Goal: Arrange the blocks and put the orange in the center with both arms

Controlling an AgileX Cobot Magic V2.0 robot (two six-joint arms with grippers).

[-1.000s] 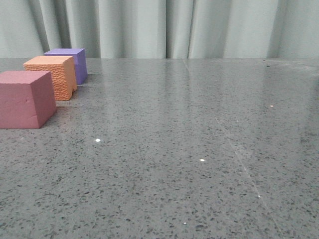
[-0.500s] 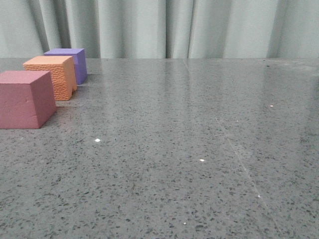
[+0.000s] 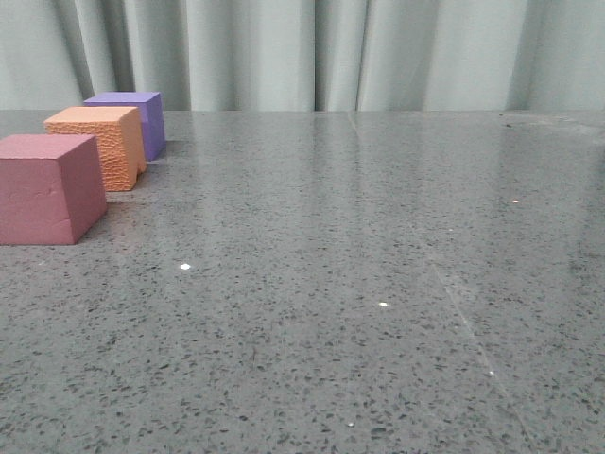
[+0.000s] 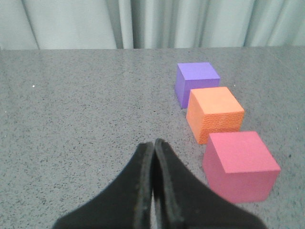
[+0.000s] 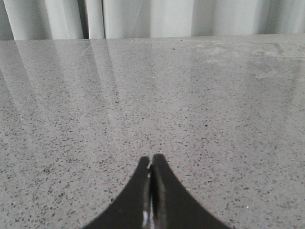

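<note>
Three foam blocks stand in a row at the table's far left in the front view: the pink-red block (image 3: 49, 187) nearest, the orange block (image 3: 98, 145) in the middle, the purple block (image 3: 130, 119) farthest. No arm shows in the front view. In the left wrist view my left gripper (image 4: 154, 143) is shut and empty, apart from the pink-red block (image 4: 240, 164), the orange block (image 4: 214, 113) and the purple block (image 4: 196, 81). My right gripper (image 5: 151, 158) is shut over bare tabletop, with no block in its view.
The grey speckled tabletop (image 3: 359, 284) stretches right of the blocks. Pale curtains (image 3: 312, 52) hang behind the table's far edge.
</note>
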